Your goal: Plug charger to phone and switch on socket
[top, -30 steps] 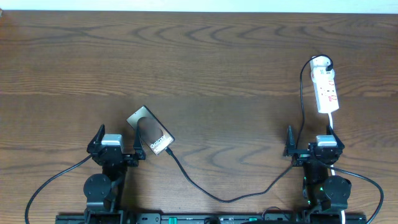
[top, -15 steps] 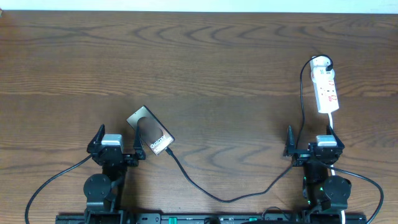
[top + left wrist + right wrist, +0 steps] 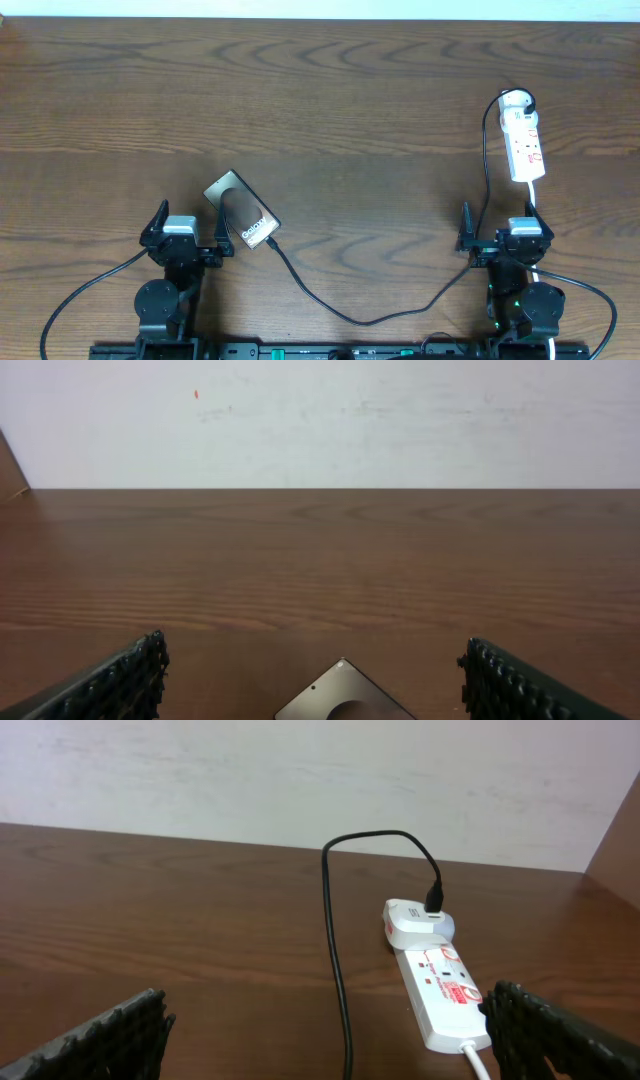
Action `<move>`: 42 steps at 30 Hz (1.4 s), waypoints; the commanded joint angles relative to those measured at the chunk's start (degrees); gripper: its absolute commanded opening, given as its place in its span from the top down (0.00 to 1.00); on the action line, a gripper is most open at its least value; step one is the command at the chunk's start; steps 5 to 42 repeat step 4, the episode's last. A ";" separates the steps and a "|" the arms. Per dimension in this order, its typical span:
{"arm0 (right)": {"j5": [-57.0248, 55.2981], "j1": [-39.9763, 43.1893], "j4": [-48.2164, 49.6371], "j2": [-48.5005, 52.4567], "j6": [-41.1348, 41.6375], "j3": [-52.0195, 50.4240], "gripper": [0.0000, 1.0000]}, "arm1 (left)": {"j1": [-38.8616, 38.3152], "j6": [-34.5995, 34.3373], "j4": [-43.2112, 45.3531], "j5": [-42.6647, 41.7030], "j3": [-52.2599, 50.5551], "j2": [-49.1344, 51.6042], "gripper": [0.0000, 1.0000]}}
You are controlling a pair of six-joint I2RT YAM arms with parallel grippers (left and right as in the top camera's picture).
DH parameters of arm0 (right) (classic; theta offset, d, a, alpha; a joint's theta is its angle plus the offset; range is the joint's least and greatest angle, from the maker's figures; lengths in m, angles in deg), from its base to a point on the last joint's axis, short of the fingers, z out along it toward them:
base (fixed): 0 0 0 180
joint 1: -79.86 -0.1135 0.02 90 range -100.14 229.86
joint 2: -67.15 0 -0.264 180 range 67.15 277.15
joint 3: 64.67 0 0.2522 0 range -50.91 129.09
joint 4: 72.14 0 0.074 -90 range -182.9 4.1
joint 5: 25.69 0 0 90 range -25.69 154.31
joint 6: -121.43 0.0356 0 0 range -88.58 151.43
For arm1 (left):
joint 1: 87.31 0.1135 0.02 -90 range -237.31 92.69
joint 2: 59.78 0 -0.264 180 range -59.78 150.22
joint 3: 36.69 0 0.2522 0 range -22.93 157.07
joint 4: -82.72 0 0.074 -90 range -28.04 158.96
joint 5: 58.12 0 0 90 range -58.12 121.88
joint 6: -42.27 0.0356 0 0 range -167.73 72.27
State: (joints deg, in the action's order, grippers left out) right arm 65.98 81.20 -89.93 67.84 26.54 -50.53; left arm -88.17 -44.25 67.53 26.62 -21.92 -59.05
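Both the left tool (image 3: pixel 189 226) and right tool (image 3: pixel 505 228) are spread apart, empty; the charger (image 3: pixel 350 319) is best seated squarely in the phone (image 3: pixel 240 210) before the socket (image 3: pixel 525 148) is switched.

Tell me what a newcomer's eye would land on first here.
The dark phone lies tilted at left-centre of the wooden table. A thin black charger cable loops from its near edge across to the white socket strip at far right, where it enters a white adapter.
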 commanded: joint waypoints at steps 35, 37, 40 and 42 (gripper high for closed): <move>0.13 -1.11 -0.24 -0.37 -0.76 -0.07 0.01 | -0.20 0.76 -2.16 -1.60 -0.74 -0.50 0.08; 0.13 -1.11 -0.24 -0.37 -0.76 -0.07 0.01 | -0.20 0.76 -2.16 -1.60 -0.74 -0.50 0.08; 0.13 -1.11 -0.24 -0.37 -0.76 -0.07 0.01 | -0.20 0.76 -2.16 -1.60 -0.74 -0.50 0.08; 0.13 -1.11 -0.24 -0.37 -0.76 -0.07 0.01 | -0.20 0.76 -2.16 -1.60 -0.74 -0.50 0.08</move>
